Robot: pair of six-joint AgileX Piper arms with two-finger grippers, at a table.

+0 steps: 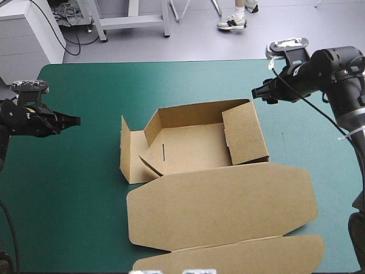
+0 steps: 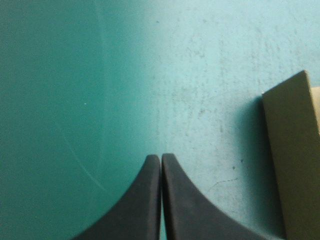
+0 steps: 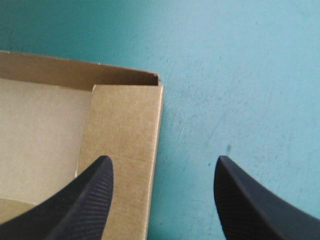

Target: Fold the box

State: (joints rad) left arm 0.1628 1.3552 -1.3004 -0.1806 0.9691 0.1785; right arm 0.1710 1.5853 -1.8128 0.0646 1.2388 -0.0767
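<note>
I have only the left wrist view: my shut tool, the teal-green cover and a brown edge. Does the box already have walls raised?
Observer: Yes. On the box the far wall stands, and the lid lies flat on the near side.
Operator: Is the left end tucked?
Observer: No, the left panel splays outward.
Operator: Where is the right tool?
Observer: The right tool is open, at the box's far right corner.

table [image 1: 74, 188]: teal-green cover | floor [image 1: 188, 48]: grey, beyond far edge | white cabinet [image 1: 23, 34]: past far-left corner | white frame [image 1: 131, 21]: on floor
</note>
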